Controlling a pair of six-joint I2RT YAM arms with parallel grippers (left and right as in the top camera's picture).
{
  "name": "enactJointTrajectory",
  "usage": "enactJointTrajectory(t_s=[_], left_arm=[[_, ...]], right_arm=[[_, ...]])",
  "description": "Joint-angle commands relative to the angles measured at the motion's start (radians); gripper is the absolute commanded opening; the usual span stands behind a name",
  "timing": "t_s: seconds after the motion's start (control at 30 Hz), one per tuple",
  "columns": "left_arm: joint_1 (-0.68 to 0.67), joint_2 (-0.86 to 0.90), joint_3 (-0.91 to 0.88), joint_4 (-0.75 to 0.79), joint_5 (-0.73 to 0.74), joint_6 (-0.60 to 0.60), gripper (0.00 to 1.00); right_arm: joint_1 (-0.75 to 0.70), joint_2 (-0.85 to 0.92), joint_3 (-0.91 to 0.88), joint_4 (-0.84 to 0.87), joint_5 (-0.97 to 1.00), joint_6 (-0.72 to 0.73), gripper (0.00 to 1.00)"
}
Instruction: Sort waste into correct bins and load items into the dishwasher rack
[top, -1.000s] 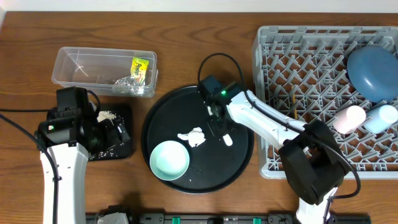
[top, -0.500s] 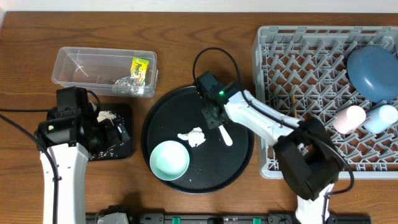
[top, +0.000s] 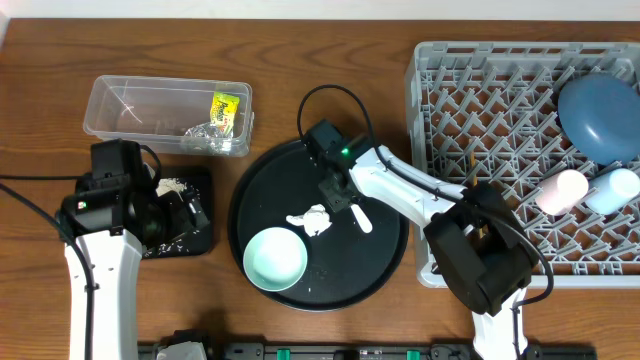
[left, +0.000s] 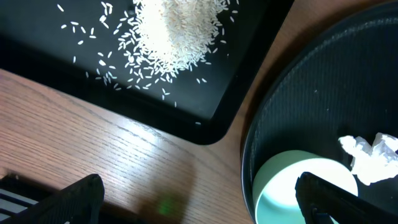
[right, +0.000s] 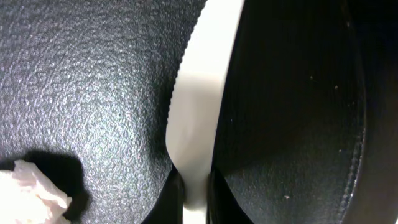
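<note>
Rice grains (top: 170, 186) lie heaped on the shallow black tray (top: 203, 180) in the overhead view, with the left gripper (top: 190, 212) just over that tray. The clear tub (top: 100, 100) behind it holds the yellow-green packet (top: 228, 108) and the crumpled clear wrapper (top: 205, 135). On the round black tray (top: 270, 190) the right gripper (top: 340, 195) reaches down to the white plastic knife, with the tissue (top: 310, 220) just beside it and the mint-green bowl (top: 275, 258) nearer the front. The dark-blue bowl (top: 598, 118), pink cup (top: 562, 190) and light-blue cup (top: 612, 190) sit in the grey rack (top: 480, 90). The left wrist view shows the left gripper (left: 199, 186) spread wide with nothing between its fingers (left: 81, 193), above wooden table (left: 93, 143) between the rice (left: 174, 31) and the bowl (left: 298, 186). The right wrist view shows the right gripper (right: 196, 199) pinched on the knife, the tissue (right: 31, 193) at lower left.
</note>
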Motion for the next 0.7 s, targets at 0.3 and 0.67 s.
enactJointTrajectory(t_s=[0.3, 0.67], left_arm=[[0.005, -0.002, 0.01, 0.0, -0.019, -0.012, 0.99], [0.005, -0.002, 0.01, 0.0, -0.019, -0.012, 0.99]], right_arm=[[0.005, 0.058, -0.016, -0.052, 0.016, 0.02, 0.01], [0.004, 0.009, 0.038, -0.114, -0.014, 0.019, 0.01]])
